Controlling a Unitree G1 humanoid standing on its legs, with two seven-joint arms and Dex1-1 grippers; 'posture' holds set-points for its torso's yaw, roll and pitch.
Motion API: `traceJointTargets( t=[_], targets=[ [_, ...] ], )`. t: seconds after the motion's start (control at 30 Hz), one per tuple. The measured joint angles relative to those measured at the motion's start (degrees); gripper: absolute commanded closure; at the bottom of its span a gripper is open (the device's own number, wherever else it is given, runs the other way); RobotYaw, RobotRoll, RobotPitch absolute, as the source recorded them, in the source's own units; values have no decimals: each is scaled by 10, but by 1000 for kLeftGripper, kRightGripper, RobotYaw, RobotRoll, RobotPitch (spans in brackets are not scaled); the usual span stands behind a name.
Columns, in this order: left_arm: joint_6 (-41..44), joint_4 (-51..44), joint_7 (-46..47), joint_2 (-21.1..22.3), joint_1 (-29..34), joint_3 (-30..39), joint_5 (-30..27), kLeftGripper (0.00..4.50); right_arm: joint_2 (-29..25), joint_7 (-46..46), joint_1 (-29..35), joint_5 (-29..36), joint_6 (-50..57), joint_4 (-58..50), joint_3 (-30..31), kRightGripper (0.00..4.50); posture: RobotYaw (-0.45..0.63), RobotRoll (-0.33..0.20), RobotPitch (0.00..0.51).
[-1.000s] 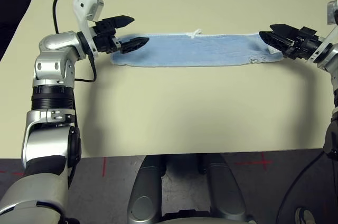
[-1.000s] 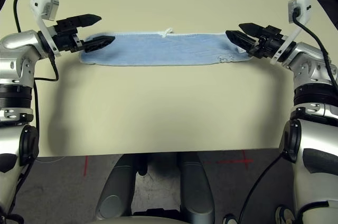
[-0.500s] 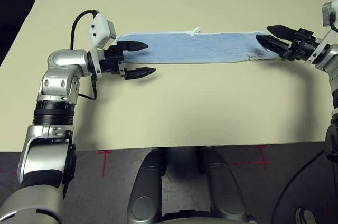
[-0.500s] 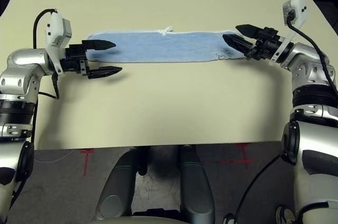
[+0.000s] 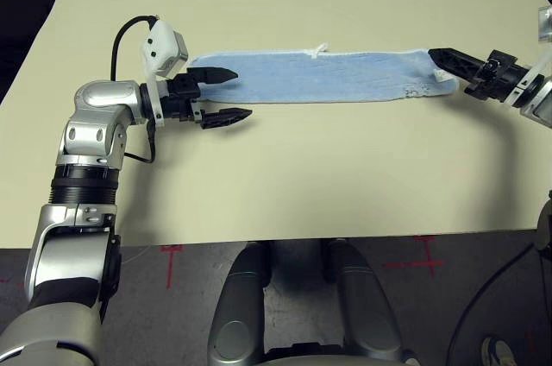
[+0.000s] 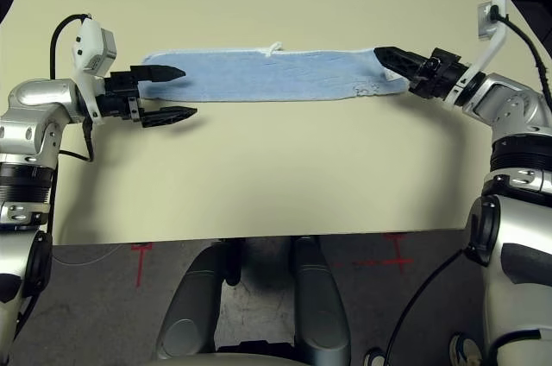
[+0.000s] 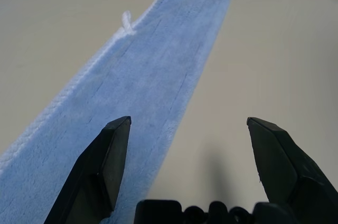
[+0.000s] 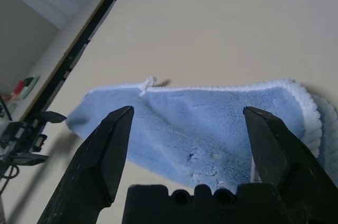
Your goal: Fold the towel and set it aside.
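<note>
The light-blue towel [image 5: 328, 78] lies flat as a long strip across the far half of the table, with a small white loop [image 5: 321, 51] on its far edge. My left gripper [image 5: 233, 94] is open at the strip's left end. One of its fingers [image 7: 113, 150] lies over the cloth and the other over bare table in front of it. At the towel's right end my right gripper [image 6: 384, 55] is also open. In the right wrist view its fingers [image 8: 111, 145] stand wide apart, with the towel [image 8: 211, 123] lying just beyond them. Neither gripper holds anything.
The tan table [image 5: 302, 176] stretches bare from the towel to its front edge. A black cable [image 5: 125, 34] loops off my left wrist. Grey floor with red cross marks [image 5: 170, 260] lies below the table edge.
My left gripper has shifted a little toward the front at the towel's left end, its fingers still open. The right gripper has rolled and drawn slightly right. The towel lies as before.
</note>
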Motion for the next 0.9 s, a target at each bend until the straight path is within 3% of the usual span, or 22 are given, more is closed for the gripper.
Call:
traceJointTargets(
  t=[0.43,0.9],
  targets=[
    [0,-9,10,0,17,-7,1,29,8,-116,130,113,156,-149,-113,0,-29,0,323],
    [0,-10,14,1,17,-8,1,29,58,-290,132,154,205,-171,-169,0,-21,0,327]
  ],
)
